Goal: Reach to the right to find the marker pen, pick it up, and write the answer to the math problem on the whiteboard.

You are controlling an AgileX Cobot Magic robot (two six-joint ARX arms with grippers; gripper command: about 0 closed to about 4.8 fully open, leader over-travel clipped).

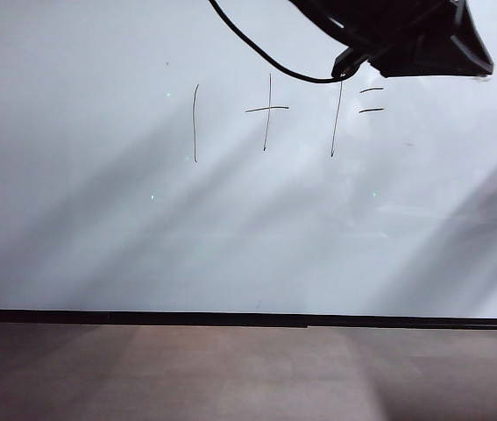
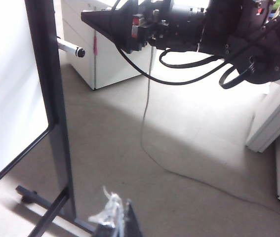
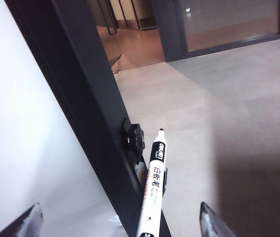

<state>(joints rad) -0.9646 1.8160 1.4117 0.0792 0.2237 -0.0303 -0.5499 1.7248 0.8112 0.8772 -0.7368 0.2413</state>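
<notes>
Off the whiteboard's (image 1: 73,246) right edge, the left gripper (image 2: 115,219) hangs low, state unclear. Right gripper (image 3: 117,219) spreads wide, empty, around the marker pen (image 3: 152,192), barrel pointing straight ahead, beside the frame (image 3: 75,94).

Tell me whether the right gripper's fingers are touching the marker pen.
Apart. The right wrist view shows the marker pen standing between the open right gripper, with clear gaps to each of its fingertips on both sides.

Whiteboard (image 1: 99,219): glossy white, black frame. Math problem (image 1: 266,114): thin black strokes. Pen (image 3: 153,187): white barrel, black band, black tip. Floor (image 1: 230,373): brown.
</notes>
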